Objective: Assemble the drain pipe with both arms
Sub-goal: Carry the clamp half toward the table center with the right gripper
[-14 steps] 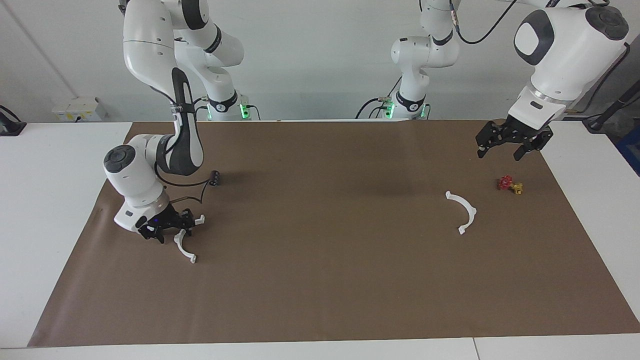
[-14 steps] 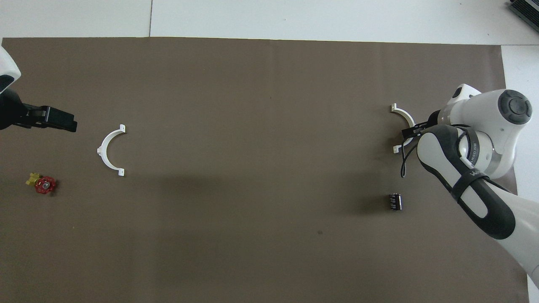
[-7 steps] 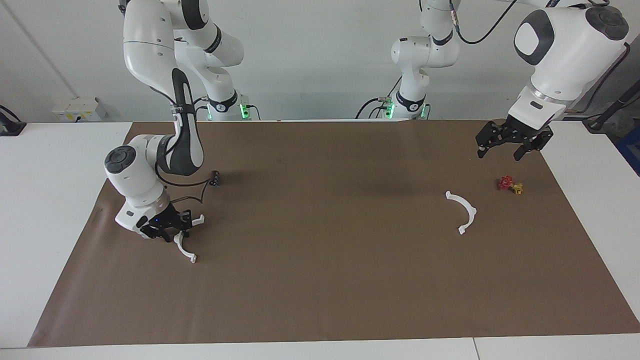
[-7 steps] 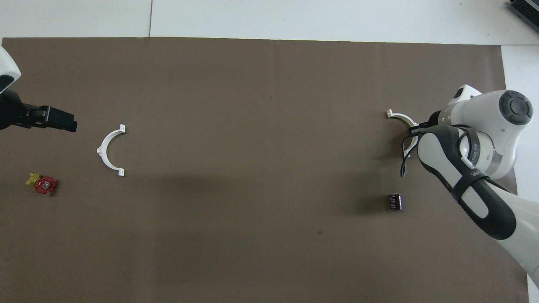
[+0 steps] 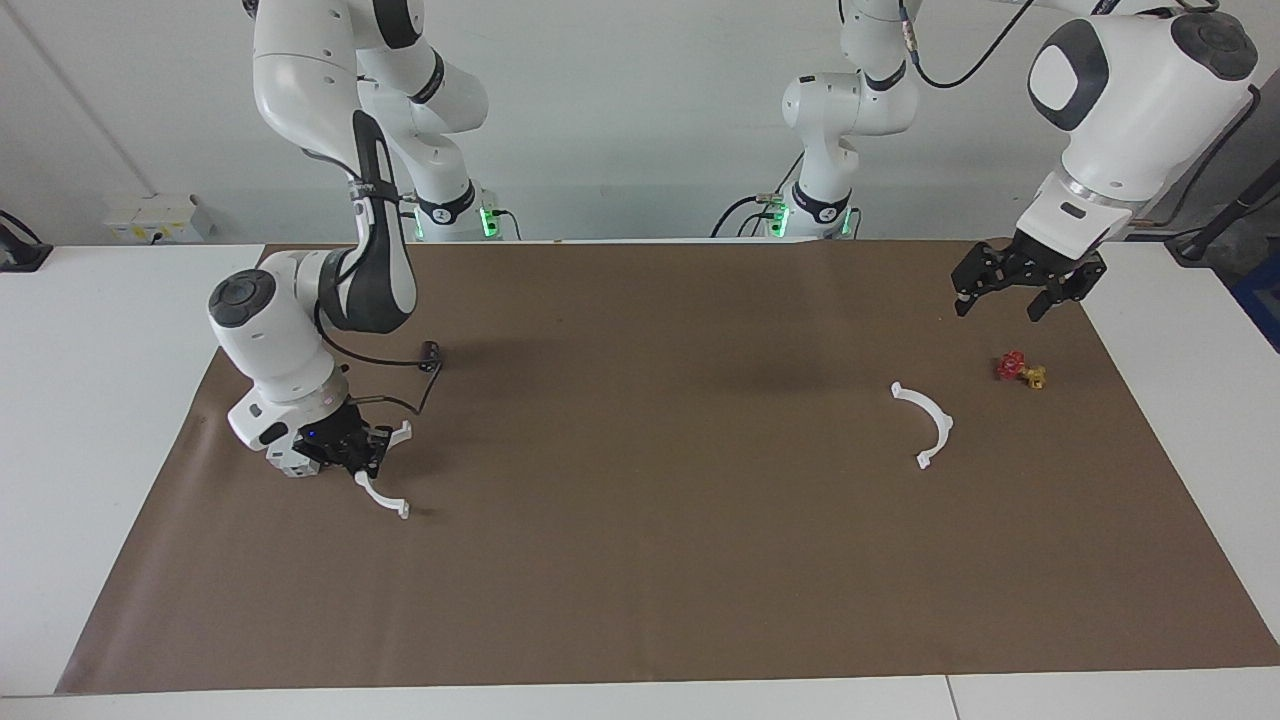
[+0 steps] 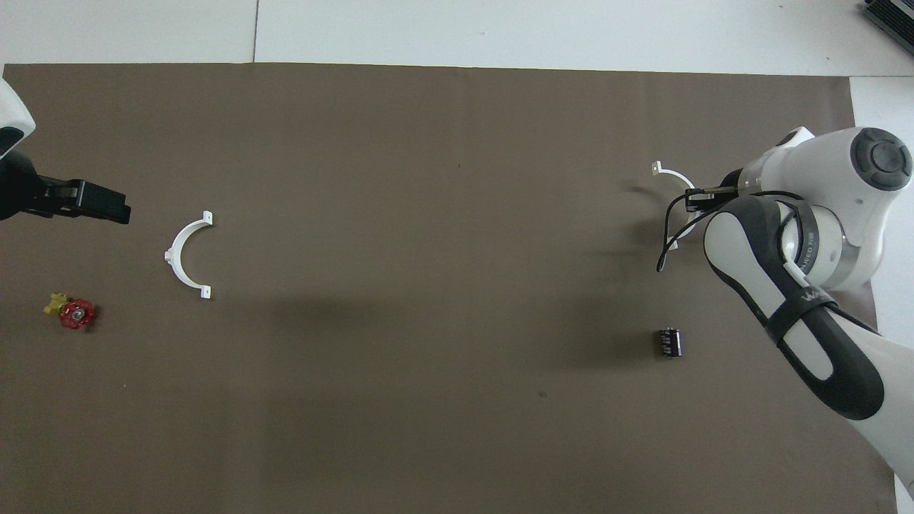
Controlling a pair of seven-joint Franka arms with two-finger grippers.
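Right gripper (image 5: 362,462) has its jaws clamped on one white half-ring (image 5: 385,497), lifted just off the brown mat (image 5: 640,560) at the right arm's end. Left gripper (image 5: 1000,292) hangs over the mat, jaws apart, near the red-and-yellow valve (image 5: 1019,369). The second half-ring (image 5: 930,422) lies flat on the surface beside that valve.

One camera looks from high across the table (image 5: 120,400), facing the robots. The other looks steeply down from above them. Both share the brown mat (image 5: 650,560).
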